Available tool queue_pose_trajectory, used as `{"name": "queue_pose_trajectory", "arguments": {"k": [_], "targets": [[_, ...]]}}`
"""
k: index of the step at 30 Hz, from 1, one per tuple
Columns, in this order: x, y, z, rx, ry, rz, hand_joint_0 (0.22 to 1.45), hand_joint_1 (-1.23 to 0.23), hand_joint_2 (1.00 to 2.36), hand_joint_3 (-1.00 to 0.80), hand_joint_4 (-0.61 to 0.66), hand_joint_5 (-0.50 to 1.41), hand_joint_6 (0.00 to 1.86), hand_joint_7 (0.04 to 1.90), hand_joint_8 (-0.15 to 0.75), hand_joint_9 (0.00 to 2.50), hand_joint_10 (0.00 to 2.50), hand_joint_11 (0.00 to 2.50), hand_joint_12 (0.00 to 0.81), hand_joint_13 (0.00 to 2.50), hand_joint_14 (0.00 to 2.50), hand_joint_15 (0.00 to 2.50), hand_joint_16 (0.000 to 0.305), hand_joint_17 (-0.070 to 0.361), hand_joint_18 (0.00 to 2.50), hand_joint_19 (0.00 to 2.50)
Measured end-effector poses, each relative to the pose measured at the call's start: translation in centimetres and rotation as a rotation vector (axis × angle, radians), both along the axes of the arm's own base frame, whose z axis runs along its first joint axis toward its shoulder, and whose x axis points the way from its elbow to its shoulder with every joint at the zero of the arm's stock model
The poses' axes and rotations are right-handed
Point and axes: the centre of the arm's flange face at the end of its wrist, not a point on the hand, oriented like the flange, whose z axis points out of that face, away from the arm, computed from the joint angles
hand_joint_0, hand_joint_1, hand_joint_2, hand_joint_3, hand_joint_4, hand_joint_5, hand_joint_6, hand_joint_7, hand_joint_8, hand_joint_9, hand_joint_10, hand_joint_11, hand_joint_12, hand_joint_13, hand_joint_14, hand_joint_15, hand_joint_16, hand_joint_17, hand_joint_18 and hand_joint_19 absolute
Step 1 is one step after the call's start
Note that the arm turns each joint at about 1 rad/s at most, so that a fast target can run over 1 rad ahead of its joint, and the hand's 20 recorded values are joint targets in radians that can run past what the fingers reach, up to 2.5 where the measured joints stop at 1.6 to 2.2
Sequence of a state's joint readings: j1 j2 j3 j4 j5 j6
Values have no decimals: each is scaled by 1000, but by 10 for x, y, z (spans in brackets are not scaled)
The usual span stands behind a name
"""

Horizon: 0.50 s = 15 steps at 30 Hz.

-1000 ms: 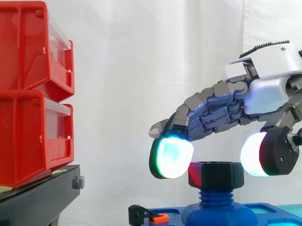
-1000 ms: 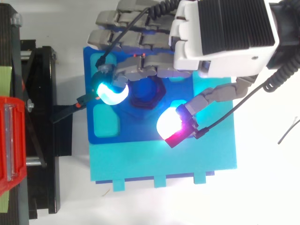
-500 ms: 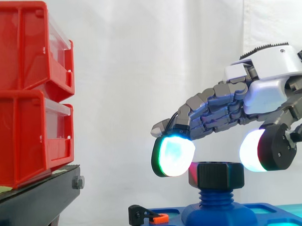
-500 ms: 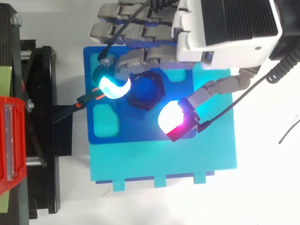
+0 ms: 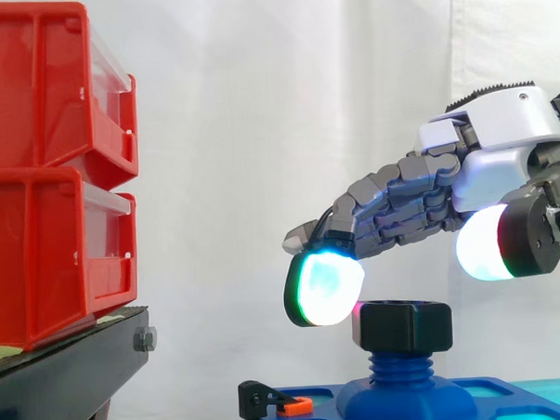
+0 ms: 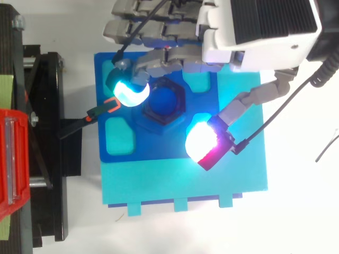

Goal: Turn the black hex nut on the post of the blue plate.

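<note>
The black hex nut (image 5: pixel 402 326) (image 6: pixel 163 101) sits on the threaded blue post (image 5: pixel 399 366) that rises from the blue plate (image 5: pixel 511 395) (image 6: pixel 159 145). My hand (image 5: pixel 501 158) (image 6: pixel 254 32) hangs above and to the right of the nut, open, with its fingers stretched out and nothing held. One glowing fingertip (image 5: pixel 322 284) (image 6: pixel 128 91) hovers just left of the nut's top edge without touching it. The thumb's glowing pad (image 5: pixel 495 242) (image 6: pixel 204 144) is lifted clear on the nut's other side.
Two stacked red bins (image 5: pixel 51 173) stand on a black stand (image 5: pixel 55 378) at the left. A black clamp with an orange tab (image 5: pixel 279 403) (image 6: pixel 100 108) holds the plate's left edge. The blue plate rests on a turquoise base (image 6: pixel 185 182).
The hand has shifted only slightly, at about the same height. The thumb has swung out and up, away from the nut's side. The nut now shows uncovered from above.
</note>
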<state>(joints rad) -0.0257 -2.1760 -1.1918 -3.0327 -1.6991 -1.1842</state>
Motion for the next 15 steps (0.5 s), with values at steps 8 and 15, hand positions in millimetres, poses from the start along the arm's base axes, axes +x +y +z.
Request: {"name": "queue_pose_trajectory", "arguments": {"k": [8,15], "targets": [[-1,-4,0,-1,3,8,323,-534,1000,-500,166,-300,502,756,229,0,0,0,404,0,0,0,63,141,0,9],[-2,-6,0,-4,1,17,328,-520,1000,-500,164,-300,502,756,228,0,0,0,402,0,0,0,62,140,0,12]]}}
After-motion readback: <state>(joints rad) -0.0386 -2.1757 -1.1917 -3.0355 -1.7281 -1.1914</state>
